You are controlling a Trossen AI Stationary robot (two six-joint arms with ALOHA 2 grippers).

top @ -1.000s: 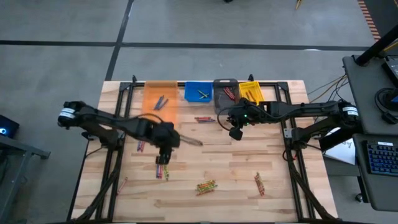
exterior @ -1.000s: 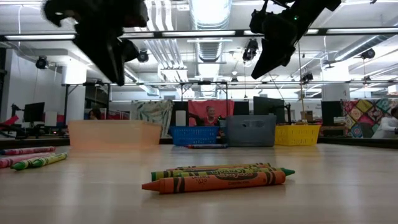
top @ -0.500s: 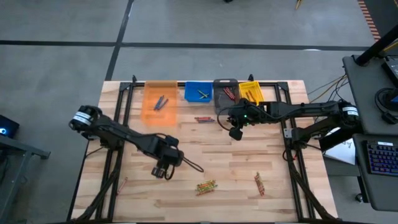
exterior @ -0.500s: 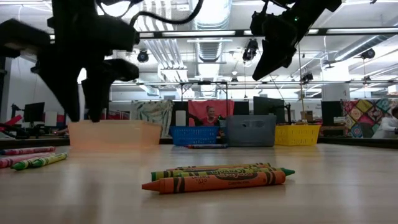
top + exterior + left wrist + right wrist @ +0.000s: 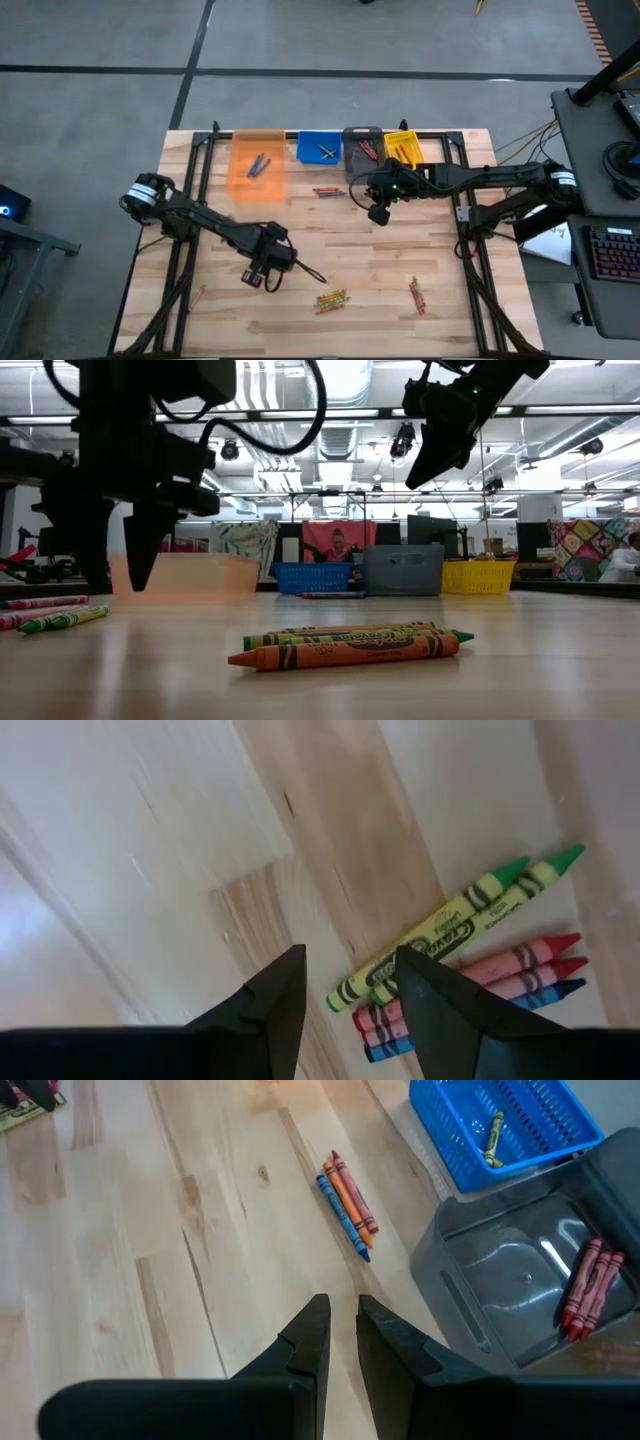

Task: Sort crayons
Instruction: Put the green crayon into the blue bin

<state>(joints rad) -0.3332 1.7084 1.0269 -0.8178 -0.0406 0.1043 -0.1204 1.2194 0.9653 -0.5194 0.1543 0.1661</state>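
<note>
The left gripper [image 5: 258, 276] has swung away from the orange bin [image 5: 258, 163] at the far edge of the bench [image 5: 380, 260] and come down toward the near middle, over a small cluster of crayons [image 5: 470, 965]. Its fingers have spread over the last second and now stand apart with nothing between them. In the left wrist view that cluster lies just past the fingertips [image 5: 290, 970]: two green-yellow crayons on top, then two red ones and a blue one, side by side and touching. This looks like the approach to a fresh pick, so one delivery seems done and another is about to begin.

The right gripper [image 5: 379, 211] hangs above the bench, in front of the grey bin [image 5: 362, 150], where it was a second ago. Its fingers are nearly together, with only a narrow gap and nothing held.

Some crayons already lie in the bins, including red ones in the grey bin [image 5: 590, 1285] and a green-yellow one in the blue bin [image 5: 490, 1135]. Loose groups remain on the bench, among them a red, orange and blue trio [image 5: 345, 1205] near the bins.

The crayon wrappers carry printed labels, most clearly on the orange crayon [image 5: 345, 651] in the low view, but the words are too small to read with certainty.
</note>
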